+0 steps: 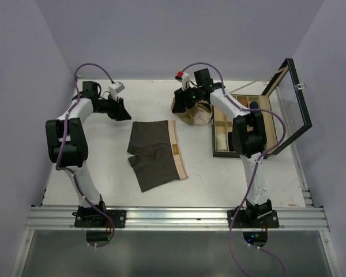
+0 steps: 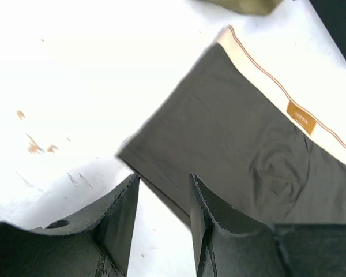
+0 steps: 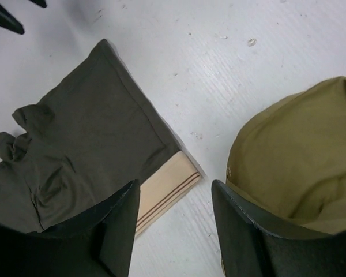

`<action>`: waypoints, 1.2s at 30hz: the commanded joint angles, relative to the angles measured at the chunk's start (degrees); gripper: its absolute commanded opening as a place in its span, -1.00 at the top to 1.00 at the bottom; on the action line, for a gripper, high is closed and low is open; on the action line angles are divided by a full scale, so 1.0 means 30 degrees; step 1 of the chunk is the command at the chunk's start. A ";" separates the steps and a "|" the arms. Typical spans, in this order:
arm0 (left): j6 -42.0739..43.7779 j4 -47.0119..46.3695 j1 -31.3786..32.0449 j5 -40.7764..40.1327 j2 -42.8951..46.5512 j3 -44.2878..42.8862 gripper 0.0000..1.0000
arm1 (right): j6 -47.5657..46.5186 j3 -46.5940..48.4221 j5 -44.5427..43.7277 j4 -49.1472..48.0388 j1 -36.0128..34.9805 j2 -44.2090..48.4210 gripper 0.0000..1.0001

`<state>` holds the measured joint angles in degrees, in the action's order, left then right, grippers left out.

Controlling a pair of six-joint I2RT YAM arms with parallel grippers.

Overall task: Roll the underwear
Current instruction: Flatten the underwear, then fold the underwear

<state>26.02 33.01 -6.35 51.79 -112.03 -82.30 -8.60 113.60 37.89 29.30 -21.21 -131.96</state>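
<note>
Briefs (image 1: 153, 151), dark brown, flat, waistband right, legs left

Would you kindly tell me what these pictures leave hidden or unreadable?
- Olive-tan cloth underwear: partly under the right arm, top view; cut by the frame edge, right wrist view.
- Brown label on the dark brown cloth underwear: lettering too small, left wrist view.
- Black divided box: contents too small, top view.

White table (image 1: 207, 170), pale lavender walls (image 1: 179, 34)
</note>
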 commanded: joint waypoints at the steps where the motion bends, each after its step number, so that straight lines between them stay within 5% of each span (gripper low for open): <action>1: -0.1348 -0.1714 0.0036 0.0375 -0.1414 -0.1245 0.13 | -0.1143 0.1505 0.0906 0.0251 -0.0427 -0.0601 -0.12; 19: -0.1789 -0.2626 0.0563 -0.0418 -0.4434 -0.2770 0.08 | -0.4749 0.2769 -0.2140 0.2040 -0.1513 -0.3767 -0.09; 36: -0.1174 -0.0841 0.0652 0.0841 -0.5928 -0.3503 0.19 | -0.5424 0.4055 -0.1878 0.4820 -0.1396 -0.4059 0.07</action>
<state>21.65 28.73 -4.47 51.86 -128.09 -91.07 -23.33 123.28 33.12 38.35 -25.78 -143.22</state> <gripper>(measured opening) 0.410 0.472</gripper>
